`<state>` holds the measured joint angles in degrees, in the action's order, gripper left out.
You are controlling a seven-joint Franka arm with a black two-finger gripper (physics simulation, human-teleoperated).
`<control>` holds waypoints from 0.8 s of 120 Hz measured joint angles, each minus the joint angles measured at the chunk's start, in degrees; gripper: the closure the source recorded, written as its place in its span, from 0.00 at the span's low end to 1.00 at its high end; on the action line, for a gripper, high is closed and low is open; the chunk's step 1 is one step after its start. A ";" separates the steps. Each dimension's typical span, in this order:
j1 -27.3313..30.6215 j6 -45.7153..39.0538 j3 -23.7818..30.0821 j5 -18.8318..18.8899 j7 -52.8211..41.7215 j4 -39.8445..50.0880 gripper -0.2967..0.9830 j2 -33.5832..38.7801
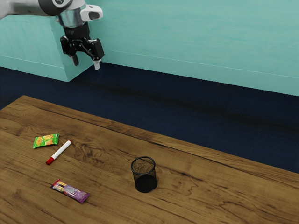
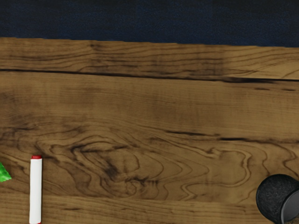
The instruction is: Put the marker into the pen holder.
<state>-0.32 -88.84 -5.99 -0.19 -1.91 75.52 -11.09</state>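
marker [image 1: 59,151] lies flat on the wood-grain counter [image 1: 110,205], well apart from the pen holder [image 1: 145,182], i.e. outside it. it's got a white body w/ a long red end toward the exterior view's lower left & a small red bit at the other end. claw [image 1: 86,63] hangs up high, in the exterior view's upper left, fingers spread apart w/ a clear gap btwn them. pen holder = black mesh cup, upright on the counter, mouth up, over to the exterior view's right of the marker. green pkt [image 1: 46,140] w/ orange pics lies just beside the marker, on the exterior view's left. purple pkt [image 1: 70,191] lies flat & slantwise nearer the cam, w/ a red & yellow end toward the marker side. bg: teal wall [image 1: 187,35] & dk blue floor [image 1: 196,102] past the counter's far edge.
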 joint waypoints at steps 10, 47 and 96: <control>2.85 0.38 -1.12 -0.08 -1.48 -2.54 0.25 -1.92; 2.74 0.05 -0.87 -0.07 -5.39 -3.49 0.25 -3.74; 3.82 -11.69 -3.50 0.98 -8.39 3.27 0.25 -17.43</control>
<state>3.51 -100.53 -9.49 0.78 -10.29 78.79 -28.52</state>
